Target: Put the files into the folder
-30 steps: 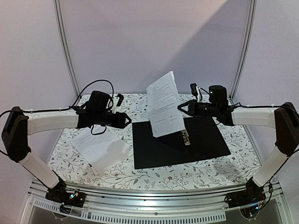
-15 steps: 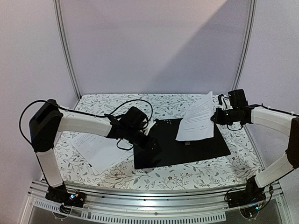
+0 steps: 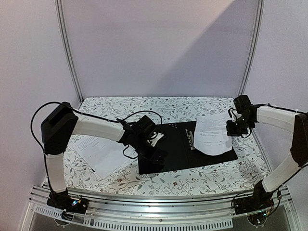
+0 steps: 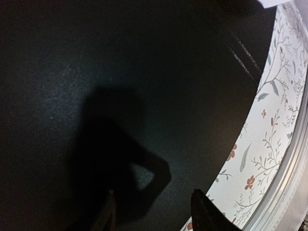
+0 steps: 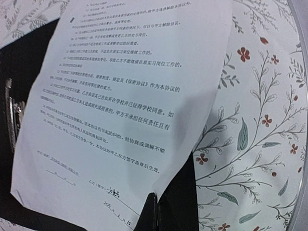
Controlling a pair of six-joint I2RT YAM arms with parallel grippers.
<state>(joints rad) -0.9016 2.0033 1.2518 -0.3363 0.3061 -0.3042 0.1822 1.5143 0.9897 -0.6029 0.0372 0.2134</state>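
Observation:
The folder lies open in the middle of the table, black inside up, with a metal clip near its middle. One of the files, a white sheet of printed text, rests over the folder's right half. My right gripper is shut on the sheet's edge. In the right wrist view the jaws pinch the sheet at its lower edge. My left gripper hovers close over the folder's near left corner, open, with only black folder between its fingertips. More files lie on the left.
A floral tablecloth covers the table, which has white walls behind it and an aluminium rail along the near edge. In the left wrist view the folder's edge meets the cloth at the right.
The right gripper brought the sheet from upright in the air down onto the folder's right half. The left arm swung in over the folder's near left corner and its jaws narrowed slightly.

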